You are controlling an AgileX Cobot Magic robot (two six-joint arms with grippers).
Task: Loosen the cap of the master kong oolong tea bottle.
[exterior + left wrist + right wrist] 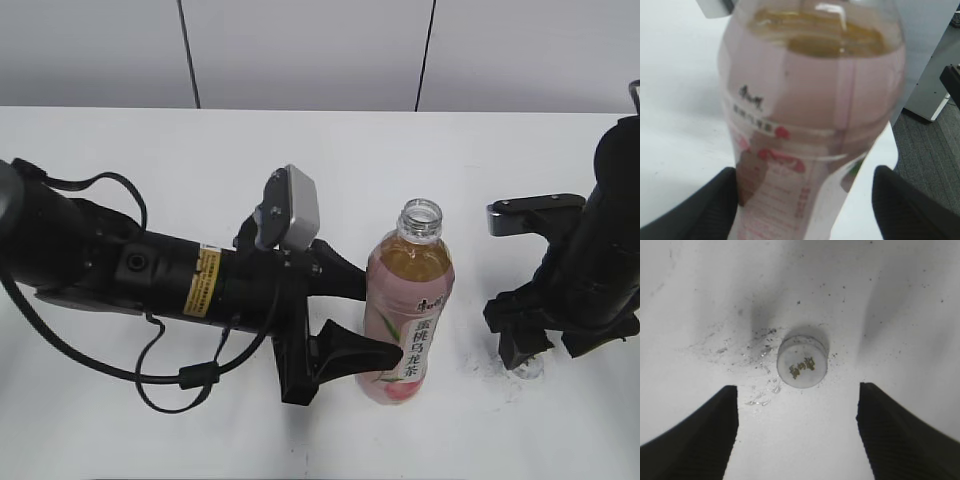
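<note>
The master kong oolong tea bottle point(408, 320) stands upright on the white table with its neck open and no cap on it. It fills the left wrist view point(810, 100). My left gripper point(383, 318) point(805, 170) is open around the bottle's lower body. One finger touches the label and the other stands clear of it. The cap point(802, 362) lies flat on the table, top side up, and shows only partly in the exterior view point(528, 368). My right gripper point(545, 355) point(797, 395) is open just above the cap and holds nothing.
The white table point(300, 150) runs back to a white panelled wall. Dark specks and a few small drops point(757, 400) lie on the table around the cap. The table's edge and grey floor point(935, 165) show to the right in the left wrist view.
</note>
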